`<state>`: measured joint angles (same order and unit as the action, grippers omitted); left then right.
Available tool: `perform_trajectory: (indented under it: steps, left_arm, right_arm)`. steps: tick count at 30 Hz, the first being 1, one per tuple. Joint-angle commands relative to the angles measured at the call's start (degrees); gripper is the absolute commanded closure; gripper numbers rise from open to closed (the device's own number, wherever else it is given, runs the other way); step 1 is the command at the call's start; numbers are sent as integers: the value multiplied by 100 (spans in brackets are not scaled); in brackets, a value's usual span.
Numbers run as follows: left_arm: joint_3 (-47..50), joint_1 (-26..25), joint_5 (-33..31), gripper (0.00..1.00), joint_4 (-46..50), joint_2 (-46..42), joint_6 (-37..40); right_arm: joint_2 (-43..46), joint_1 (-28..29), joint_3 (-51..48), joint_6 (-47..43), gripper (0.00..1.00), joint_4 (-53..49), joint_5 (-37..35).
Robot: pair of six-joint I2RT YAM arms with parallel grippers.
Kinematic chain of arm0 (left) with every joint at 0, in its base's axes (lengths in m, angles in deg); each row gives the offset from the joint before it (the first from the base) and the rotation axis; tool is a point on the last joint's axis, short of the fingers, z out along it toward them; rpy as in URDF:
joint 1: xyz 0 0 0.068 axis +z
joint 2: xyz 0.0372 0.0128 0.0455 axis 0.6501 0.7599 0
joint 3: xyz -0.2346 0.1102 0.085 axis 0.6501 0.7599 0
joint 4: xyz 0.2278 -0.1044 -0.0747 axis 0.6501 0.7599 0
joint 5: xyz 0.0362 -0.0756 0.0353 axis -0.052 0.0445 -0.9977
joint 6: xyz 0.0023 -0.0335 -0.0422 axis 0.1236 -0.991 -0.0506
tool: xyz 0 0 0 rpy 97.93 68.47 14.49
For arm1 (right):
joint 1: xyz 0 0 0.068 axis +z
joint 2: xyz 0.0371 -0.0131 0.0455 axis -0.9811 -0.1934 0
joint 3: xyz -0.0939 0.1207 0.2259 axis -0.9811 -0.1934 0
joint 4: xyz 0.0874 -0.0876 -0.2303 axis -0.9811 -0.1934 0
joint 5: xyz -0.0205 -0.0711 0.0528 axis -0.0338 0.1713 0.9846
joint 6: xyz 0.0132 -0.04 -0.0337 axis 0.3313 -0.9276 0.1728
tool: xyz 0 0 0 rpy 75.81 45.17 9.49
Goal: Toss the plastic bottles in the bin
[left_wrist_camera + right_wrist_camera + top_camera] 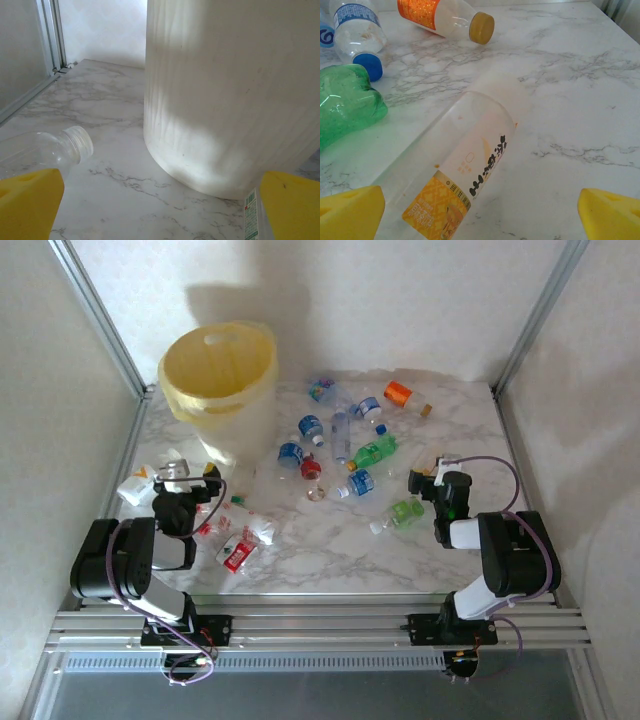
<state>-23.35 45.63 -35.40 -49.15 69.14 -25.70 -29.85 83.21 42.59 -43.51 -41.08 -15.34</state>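
Observation:
The pale-yellow bin (220, 380) stands at the back left; its wall (230, 90) rises close ahead in the left wrist view. My left gripper (190, 476) (160, 210) is open over bare marble, with a clear bottle (50, 150) by its left pad (27, 205). Several bottles lie mid-table, among them a green one (375, 451) and an orange-labelled one (400, 394). My right gripper (432, 478) (480, 215) is open, and a clear bottle with a yellow label (455, 170) lies between its pads without being touched.
Red-labelled crushed bottles (238, 554) lie right of the left arm. A green bottle (345, 107), a blue-capped bottle (357, 30) and the orange-labelled bottle (450, 17) lie ahead and left of the right gripper. Metal frame posts (105, 325) stand at the table's back corners.

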Motion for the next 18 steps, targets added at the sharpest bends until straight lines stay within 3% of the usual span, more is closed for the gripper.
perform_trajectory:
  steps: [1,18]
  left_arm:
    - [-71,2,18,1,-5,32,-57]
    - [-44,-24,-42,1,-30,-57,-61]
  right_arm:
    - [20,-26,52,-46,1,29,37]
    - [218,6,-40,-130,1,63,202]
